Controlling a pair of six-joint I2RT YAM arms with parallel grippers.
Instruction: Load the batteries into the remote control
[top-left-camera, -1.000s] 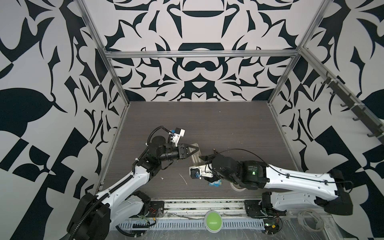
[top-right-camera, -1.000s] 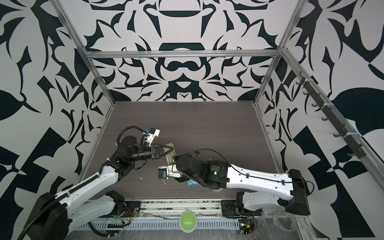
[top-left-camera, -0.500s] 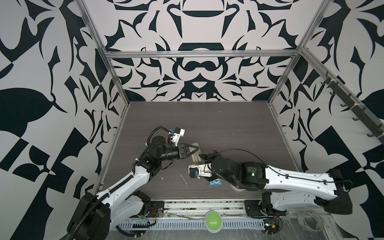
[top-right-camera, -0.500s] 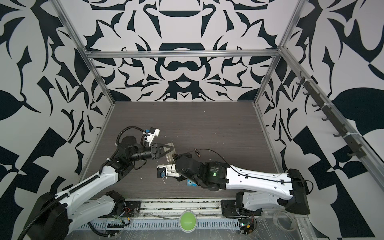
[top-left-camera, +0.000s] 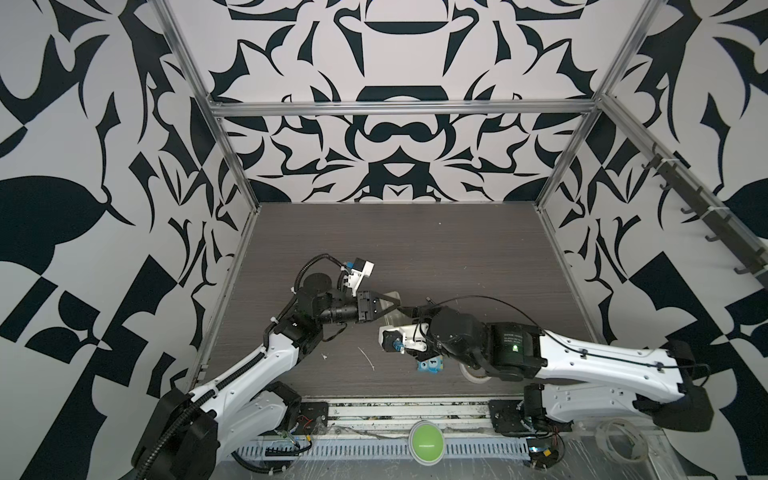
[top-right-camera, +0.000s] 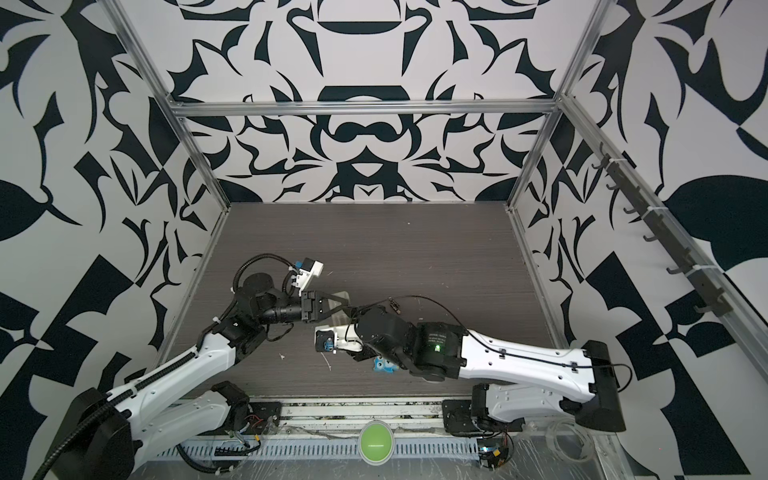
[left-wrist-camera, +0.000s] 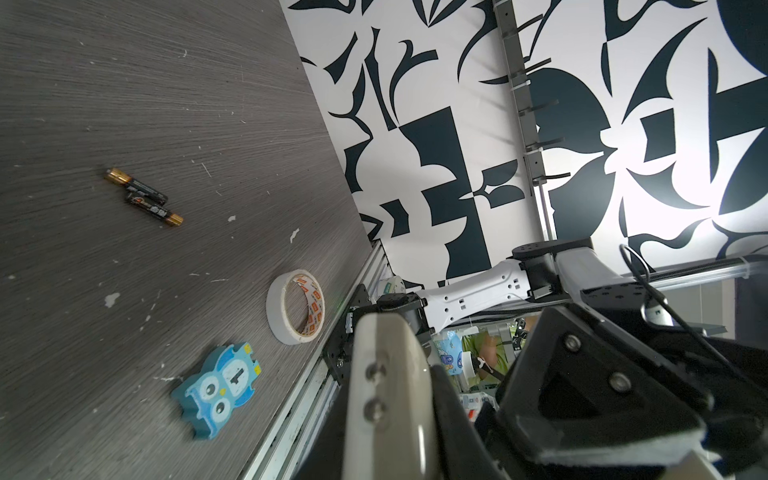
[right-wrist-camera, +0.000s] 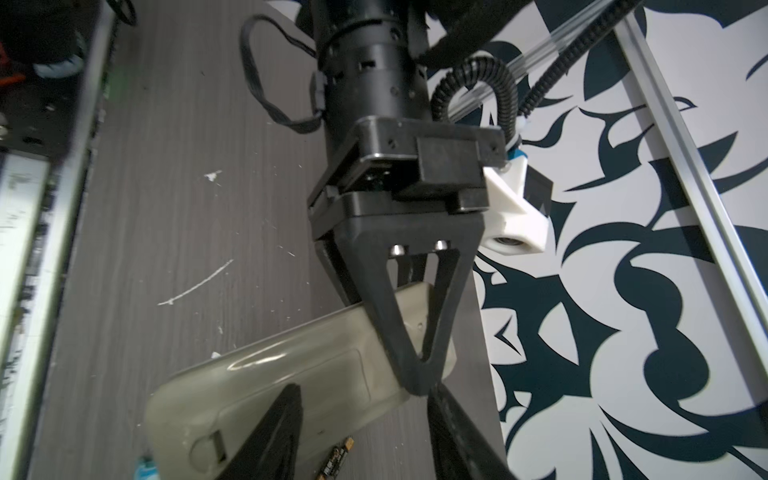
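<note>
One end of the remote control sits clamped inside left claw.

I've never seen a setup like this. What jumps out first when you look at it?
The loud black-and-white patterned walls around the dark table strike first. Near the front middle two white arms meet, the left tool clamping one end of the off-white remote control. Two small batteries lie loose on the table, not far from a blue owl tile.
</note>
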